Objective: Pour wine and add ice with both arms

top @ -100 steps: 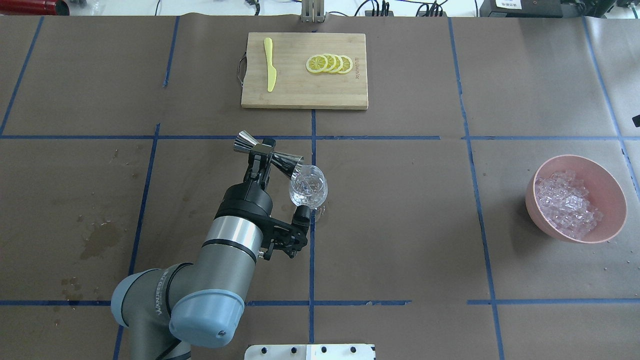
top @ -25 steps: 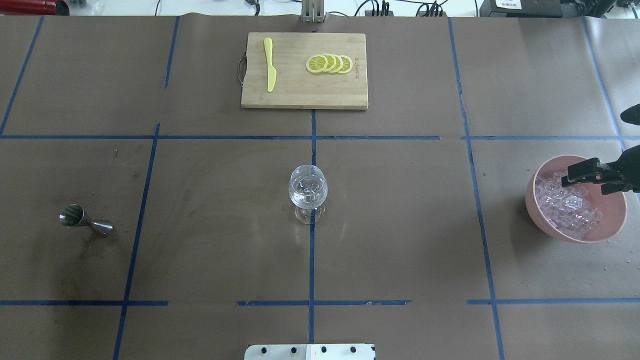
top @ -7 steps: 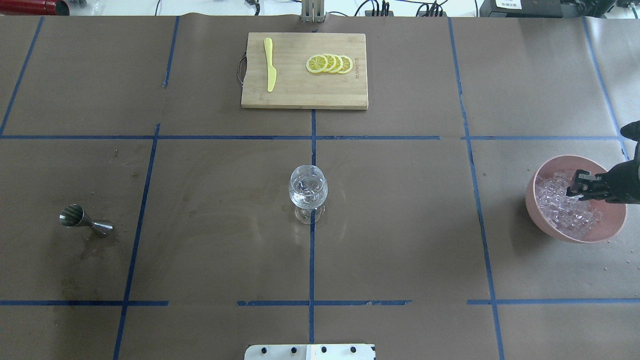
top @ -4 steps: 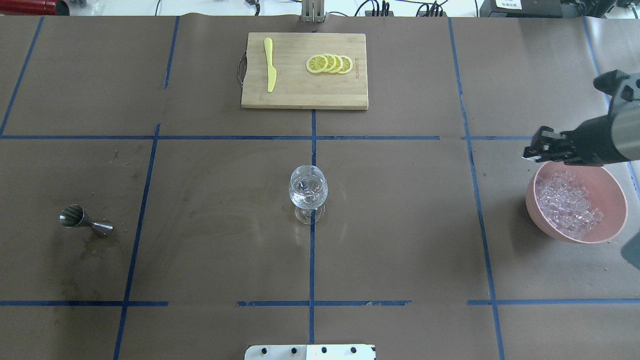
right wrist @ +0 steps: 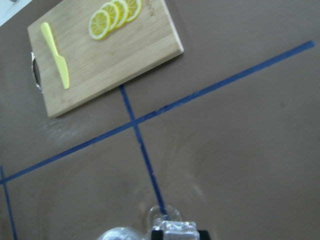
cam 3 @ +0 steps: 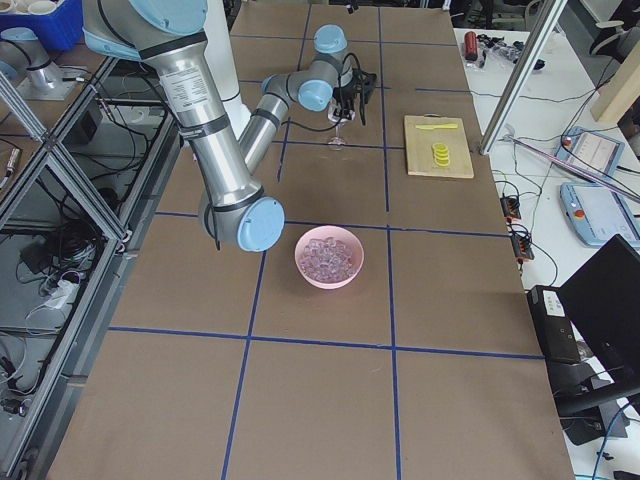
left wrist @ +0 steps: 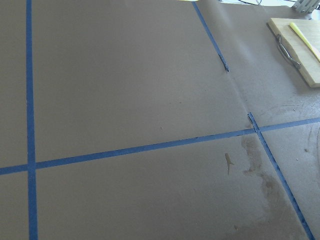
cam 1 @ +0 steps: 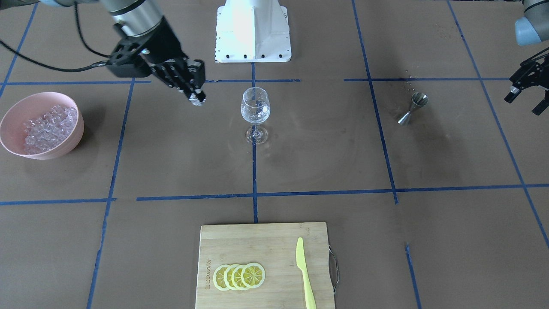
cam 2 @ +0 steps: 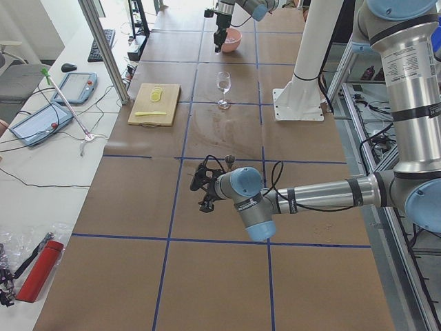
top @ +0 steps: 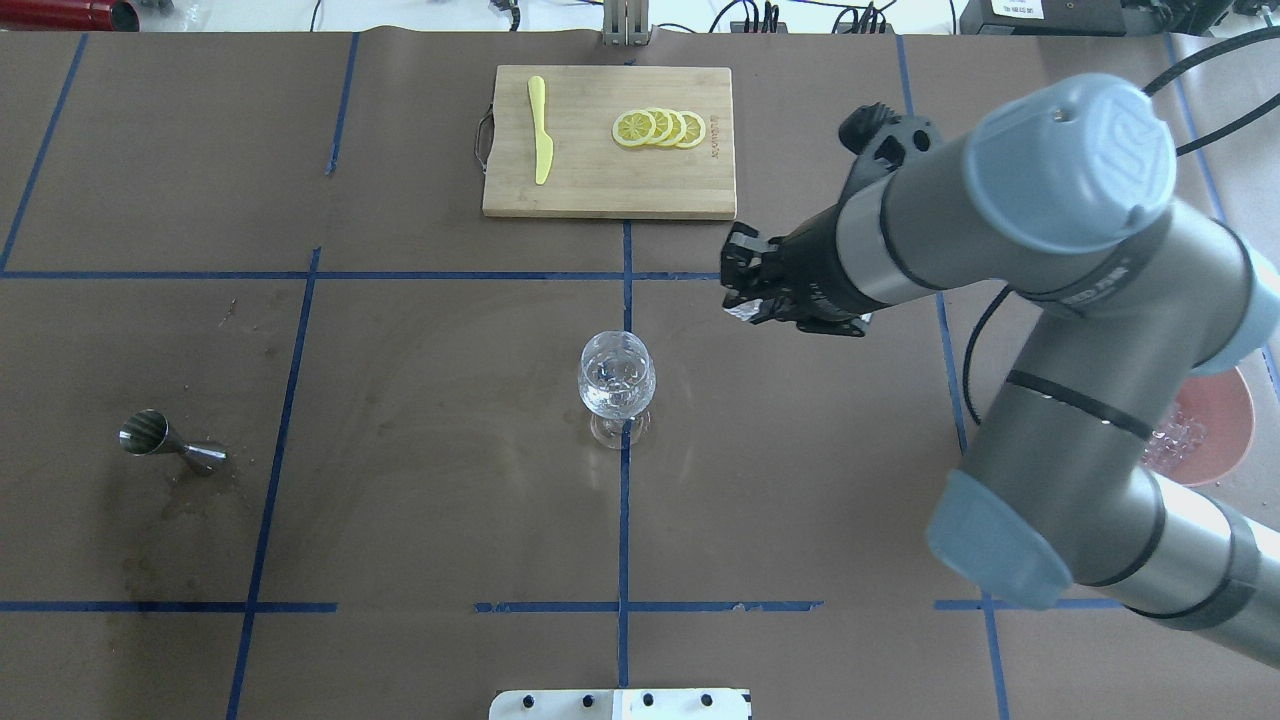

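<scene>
- Pinching a single ice cube (cam 1: 198,101) in the right gripper (cam 1: 196,98), jaws clenched on it, up in the air near the wine glass (cam 1: 255,106), not touching.
- Leaving the other ice (cam 1: 47,125) heaped in the pink bowl (cam 1: 10,112), well apart from the glass.
- Hanging the left gripper (cam 1: 522,105) out beyond the jigger (cam 1: 412,109), jaws released, empty.

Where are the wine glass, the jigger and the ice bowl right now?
wine glass (top: 617,372): overhead view, on its rounded bowl.
jigger (top: 145,432): overhead view, on its wider cup.
ice bowl (cam 1: 73,143): front-facing view, on its pink outer wall.
</scene>
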